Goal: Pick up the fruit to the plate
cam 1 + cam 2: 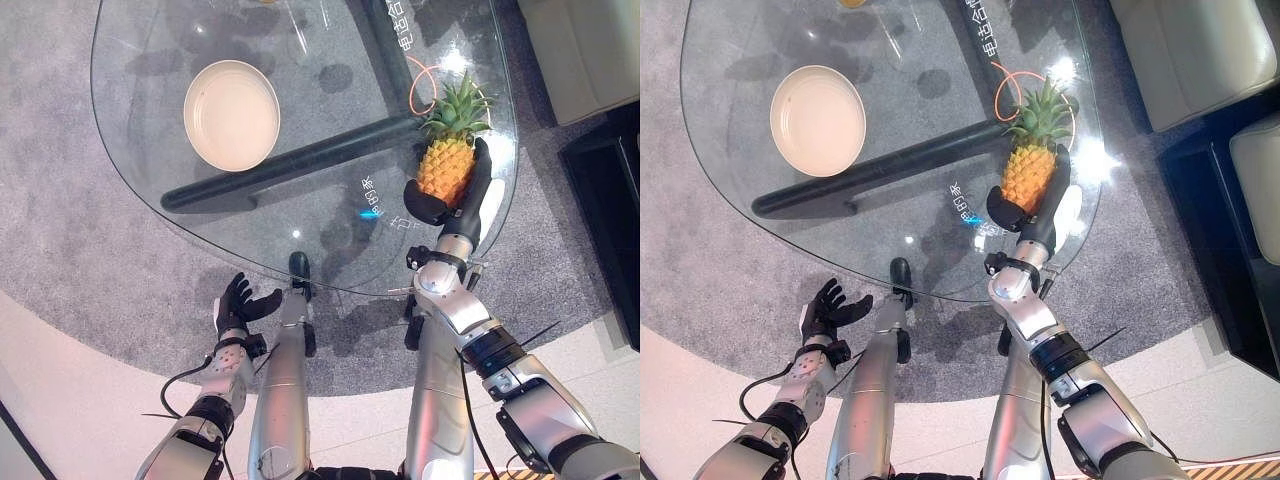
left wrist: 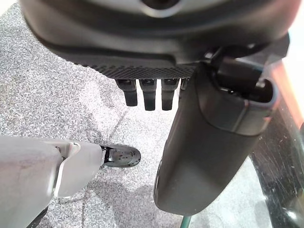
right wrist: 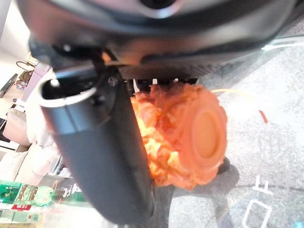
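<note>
An orange pineapple [image 1: 447, 168] with a green crown lies on the right side of the glass table [image 1: 330, 210]. My right hand [image 1: 455, 200] is open around the pineapple, thumb on one side and fingers on the other; its orange body [image 3: 185, 137] sits right past the thumb in the right wrist view. A round cream plate [image 1: 232, 114] rests on the table's left part, well apart from the fruit. My left hand [image 1: 238, 305] hangs open below the table's near edge, above the carpet, holding nothing.
An orange ring-shaped cord [image 1: 425, 80] lies on the glass behind the pineapple. A dark bar [image 1: 290, 160] of the table's base runs beneath the glass between plate and fruit. Grey carpet [image 1: 70, 230] surrounds the table. A pale sofa [image 1: 1190, 50] and dark furniture [image 1: 605, 200] stand at the right.
</note>
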